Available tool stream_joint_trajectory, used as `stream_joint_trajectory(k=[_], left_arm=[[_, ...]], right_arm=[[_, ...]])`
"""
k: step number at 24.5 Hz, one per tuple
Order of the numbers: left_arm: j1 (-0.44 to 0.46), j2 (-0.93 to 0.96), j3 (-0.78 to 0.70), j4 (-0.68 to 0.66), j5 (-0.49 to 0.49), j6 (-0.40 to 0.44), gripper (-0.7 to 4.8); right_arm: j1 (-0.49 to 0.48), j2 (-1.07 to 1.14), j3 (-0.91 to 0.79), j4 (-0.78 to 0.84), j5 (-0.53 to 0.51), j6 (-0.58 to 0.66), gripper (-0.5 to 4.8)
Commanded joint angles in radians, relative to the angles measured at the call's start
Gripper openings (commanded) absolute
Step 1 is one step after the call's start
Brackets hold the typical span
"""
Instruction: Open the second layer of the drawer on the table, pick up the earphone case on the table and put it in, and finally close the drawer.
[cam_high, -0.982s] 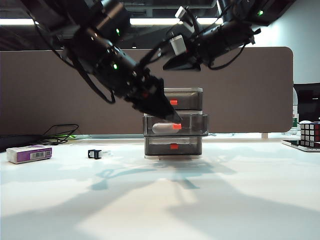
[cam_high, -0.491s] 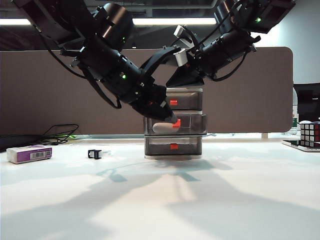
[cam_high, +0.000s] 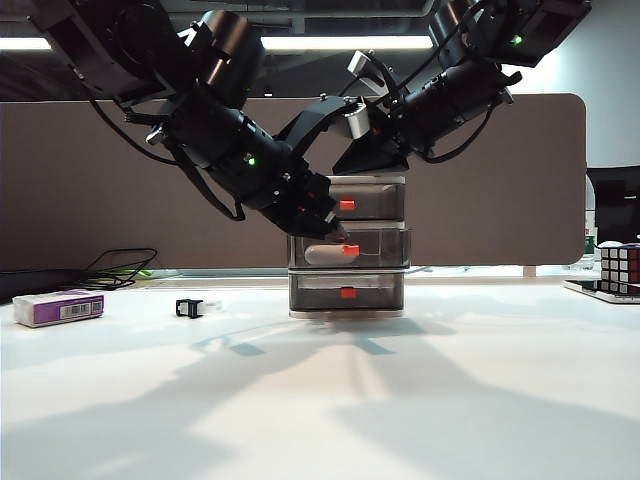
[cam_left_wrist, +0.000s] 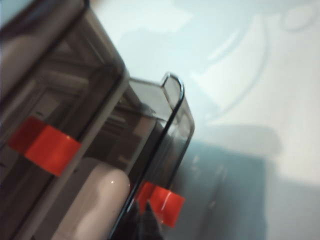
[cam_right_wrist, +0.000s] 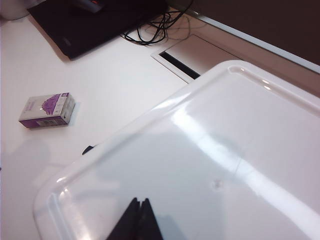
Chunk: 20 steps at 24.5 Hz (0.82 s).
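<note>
Exterior view. The drawer (cam_high: 347, 247), a three-tier cabinet with a white frame and smoky grey drawers, stands at the centre of the white worktop (cam_high: 320, 390). The second layer of the drawer (cam_high: 350, 249) is still open, projecting out from the frame; the earphone case (cam_high: 322, 255) lies inside it, visible through the translucent front at 9 o'clock from the red-orange tab (cam_high: 351, 250). The left end effector (cam_high: 338, 233) descends from 10 o'clock, its fingertips closed together and empty, pressed against the front of the middle drawer just above the tab. The right end effector (cam_high: 352, 166) reaches in from 2 o'clock and rests its tips, also closed and empty, on the cabinet's top near its middle.

Left wrist view. The closed fingertips (cam_left_wrist: 141, 223) meet the drawer front beside the tab (cam_left_wrist: 161, 202); the white case (cam_left_wrist: 91, 200) shows behind the grey wall.

Right wrist view. The closed tips (cam_right_wrist: 135, 220) bear on the glossy white lid (cam_right_wrist: 210, 160) of the cabinet.

Elsewhere on the worktop: a white-and-purple box (cam_high: 59, 307) at far 9 o'clock, a small black clip (cam_high: 187, 308) between box and cabinet, and a puzzle cube (cam_high: 620, 268) at 3 o'clock.
</note>
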<state>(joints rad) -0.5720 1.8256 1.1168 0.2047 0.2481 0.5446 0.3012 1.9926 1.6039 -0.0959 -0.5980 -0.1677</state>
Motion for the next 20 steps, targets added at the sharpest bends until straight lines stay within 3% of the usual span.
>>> stream_joint_trajectory(k=[1,9,20], left_arm=[[0.004,-0.005,0.003,0.015,0.014,-0.003,-0.06],[0.027,0.014,0.003,0.067,-0.064,-0.008,-0.06],[0.027,0.024,0.003,0.141,-0.099,-0.023,-0.06]], right_arm=[[0.001,-0.006,0.005,0.008,-0.002,-0.014,-0.05],[0.001,0.006,0.005,-0.006,0.076,-0.017,-0.05],[0.002,0.024,0.004,-0.02,0.08,-0.016,-0.05]])
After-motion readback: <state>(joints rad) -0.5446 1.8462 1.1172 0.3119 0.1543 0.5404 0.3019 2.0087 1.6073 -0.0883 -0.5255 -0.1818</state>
